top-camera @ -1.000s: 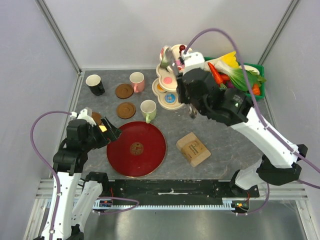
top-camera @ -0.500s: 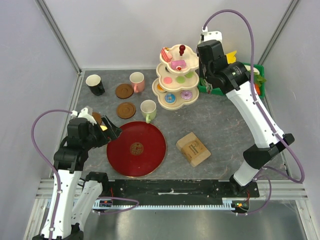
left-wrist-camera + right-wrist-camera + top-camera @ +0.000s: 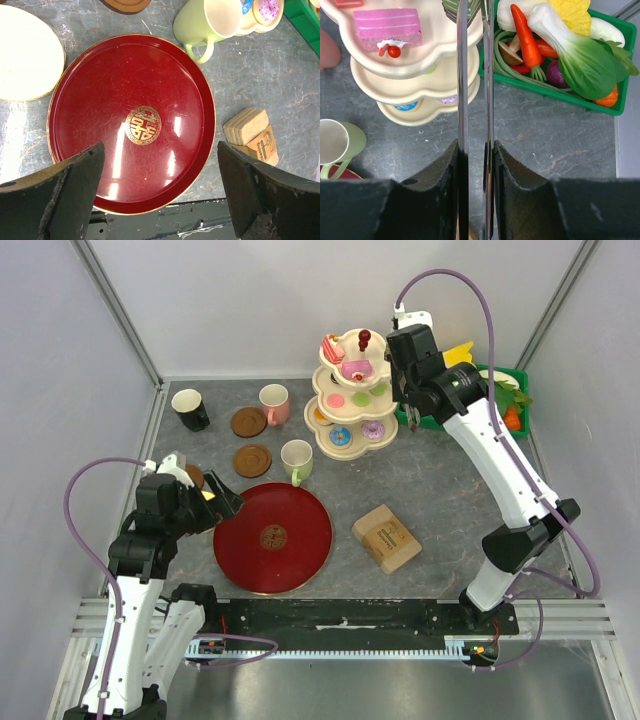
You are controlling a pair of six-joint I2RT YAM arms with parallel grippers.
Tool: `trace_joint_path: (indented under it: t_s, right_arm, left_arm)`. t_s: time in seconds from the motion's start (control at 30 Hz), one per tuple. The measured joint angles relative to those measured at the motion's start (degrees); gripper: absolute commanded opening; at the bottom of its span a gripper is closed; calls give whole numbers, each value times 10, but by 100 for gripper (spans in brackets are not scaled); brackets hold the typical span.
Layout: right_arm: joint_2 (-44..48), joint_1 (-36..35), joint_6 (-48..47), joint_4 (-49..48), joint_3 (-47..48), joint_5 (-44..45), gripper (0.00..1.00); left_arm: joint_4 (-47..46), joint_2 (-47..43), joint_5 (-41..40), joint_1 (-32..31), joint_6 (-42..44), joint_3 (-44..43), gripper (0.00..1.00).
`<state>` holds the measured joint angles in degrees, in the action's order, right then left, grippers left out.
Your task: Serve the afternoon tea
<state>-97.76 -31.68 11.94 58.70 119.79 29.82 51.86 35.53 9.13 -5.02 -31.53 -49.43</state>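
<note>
As it stands upright, pale-green mug (image 3: 297,457) aims handle at red tray (image 3: 250,560)

The red tray (image 3: 90,90) bears a round gold emblem (image 3: 143,125) at its centre, a sign much like the Chinese double-happiness character. The tan block (image 3: 245,125) on the bench carries a brown label (image 3: 264,148) with dark print, too small and tilted to read. Nothing else shows lettering.
</note>
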Motion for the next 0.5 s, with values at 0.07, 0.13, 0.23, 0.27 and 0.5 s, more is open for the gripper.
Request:
trace_joint_path:
  t_s: [0.07, 0.13, 0.23, 0.27, 0.5]
  right_arm:
    - [-7, 1, 0, 3, -1, 0, 23]
    - [-15, 1, 0, 6, -1, 0, 23]
    - [-29, 1, 0, 9, -1, 0, 24]
    - [-33, 1, 0, 10, -1, 0, 24]
    - [-62, 1, 0, 14, 15, -3, 40]
  left_arm:
    - [0, 0, -1, 0, 0, 0, 99]
    - [0, 0, -2, 0, 0, 0, 99]
    - [0, 0, -7, 0, 0, 0, 99]
    - [0, 0, -9, 0, 0, 0, 99]
    - [0, 0, -22, 0, 0, 0, 99]
